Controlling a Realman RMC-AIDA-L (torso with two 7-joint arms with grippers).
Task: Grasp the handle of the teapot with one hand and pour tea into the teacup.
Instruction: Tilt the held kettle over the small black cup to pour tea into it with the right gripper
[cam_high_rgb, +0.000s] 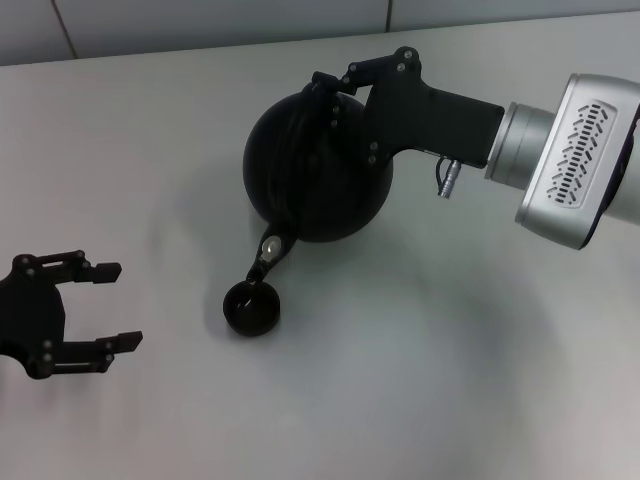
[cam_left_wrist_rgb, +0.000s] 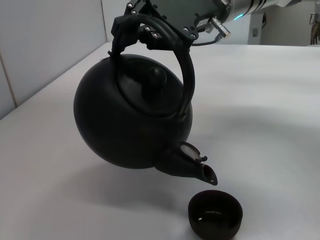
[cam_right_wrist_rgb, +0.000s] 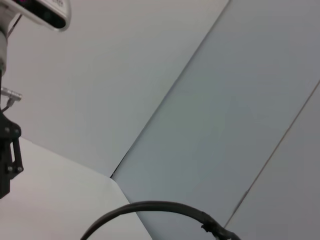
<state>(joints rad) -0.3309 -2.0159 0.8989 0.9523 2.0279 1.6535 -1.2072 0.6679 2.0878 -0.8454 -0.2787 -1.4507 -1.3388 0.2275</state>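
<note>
The large black teapot (cam_high_rgb: 315, 170) is lifted off the table and tilted. Its short spout (cam_high_rgb: 268, 250) points down just above the tiny black teacup (cam_high_rgb: 251, 308). My right gripper (cam_high_rgb: 325, 85) is shut on the arched handle (cam_left_wrist_rgb: 186, 65) at its top. The left wrist view shows the teapot (cam_left_wrist_rgb: 120, 125), its spout (cam_left_wrist_rgb: 192, 167) just over the teacup (cam_left_wrist_rgb: 215, 215), and the right gripper (cam_left_wrist_rgb: 145, 27) clamped on the hoop. The cup's inside shows a faint shine. My left gripper (cam_high_rgb: 115, 305) is open and empty at the left, well apart from the cup.
The white table (cam_high_rgb: 450, 350) bears only the teacup. A grey wall runs along its far edge (cam_high_rgb: 200, 40). The right wrist view shows only wall, a table corner, the teapot's handle and part of my left arm.
</note>
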